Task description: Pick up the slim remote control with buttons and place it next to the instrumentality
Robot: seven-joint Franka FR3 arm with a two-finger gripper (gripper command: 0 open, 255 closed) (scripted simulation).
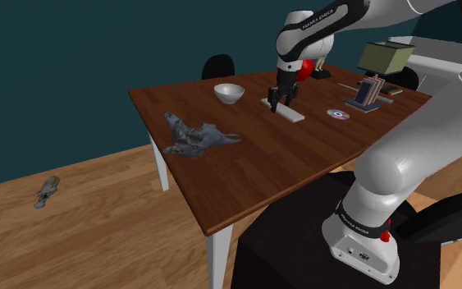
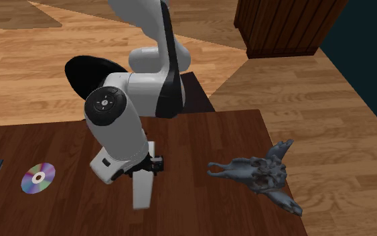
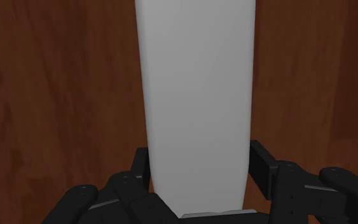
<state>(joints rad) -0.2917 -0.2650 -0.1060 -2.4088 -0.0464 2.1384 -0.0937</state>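
The slim remote (image 1: pixel 286 112) is drawn as a plain white slab and lies flat on the brown wooden table (image 1: pixel 245 172). My black gripper (image 1: pixel 275 103) comes down on its far end. In the wrist view the gripper (image 3: pixel 199 162) is shut on the remote (image 3: pixel 196 89), one finger (image 3: pixel 140 167) against each long side. From the second exterior view the remote (image 2: pixel 142 188) sticks out below the hand (image 2: pixel 155 163). The instrumentality, a crumpled grey-blue object (image 1: pixel 194 135), lies apart from the remote toward the shoulder view's left, also seen as (image 2: pixel 260 175).
A white bowl (image 1: pixel 229 93) stands behind the remote. A disc (image 1: pixel 338 114) lies to the shoulder view's right, with a small stand (image 1: pixel 368 92), an olive box (image 1: pixel 387 57) and a red object (image 1: pixel 305 69) further back. A small grey thing (image 1: pixel 48 191) lies on the floor.
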